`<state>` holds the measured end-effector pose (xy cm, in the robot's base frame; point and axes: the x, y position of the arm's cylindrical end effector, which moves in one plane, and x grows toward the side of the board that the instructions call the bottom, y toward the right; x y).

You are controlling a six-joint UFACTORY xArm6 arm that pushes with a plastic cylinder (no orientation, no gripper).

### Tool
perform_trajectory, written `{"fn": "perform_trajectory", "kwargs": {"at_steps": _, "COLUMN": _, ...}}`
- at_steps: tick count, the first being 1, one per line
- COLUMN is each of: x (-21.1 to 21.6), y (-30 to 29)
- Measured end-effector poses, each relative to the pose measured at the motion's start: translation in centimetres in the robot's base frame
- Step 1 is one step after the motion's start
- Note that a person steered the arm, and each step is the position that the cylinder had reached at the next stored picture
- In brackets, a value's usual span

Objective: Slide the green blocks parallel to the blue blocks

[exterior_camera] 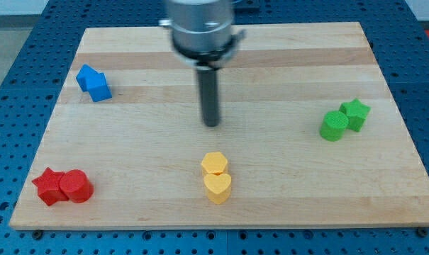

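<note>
Light wood bench [285, 64] with plank grain, sitting on a blue perforated base plate [427, 85]. Block count: 2 green, 2 yellow, 2 red, and a blue cluster that looks like 2 touching pieces, can't separate them cleanly. Green cylinder [333, 126] and green star [355, 114] touch each other near the view's right edge. Blue blocks [93, 83] sit at upper left. Yellow hexagon [214, 163] touches yellow heart [217, 188] at bottom centre. Red star [48, 186] touches red cylinder [75, 187] at bottom left. No gripper fitted, just a rod, so no open/closed state. Rod stands near vertical mid-bench; my tip [211, 125] is low over the bench just behind the yellow hexagon, clear of it, well apart from green and blue.
</note>
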<state>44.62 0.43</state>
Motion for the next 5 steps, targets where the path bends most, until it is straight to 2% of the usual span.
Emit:
{"fn": "perform_trajectory", "kwargs": {"at_steps": 1, "x": 1.8, "y": 4.2}}
{"fn": "perform_trajectory", "kwargs": {"at_steps": 2, "x": 9.2, "y": 9.6}}
{"fn": "perform_trajectory", "kwargs": {"at_steps": 3, "x": 9.9, "y": 11.1}}
{"fn": "perform_trajectory", "kwargs": {"at_steps": 4, "x": 9.9, "y": 16.8}}
{"fn": "perform_trajectory", "kwargs": {"at_steps": 5, "x": 9.8, "y": 17.3}}
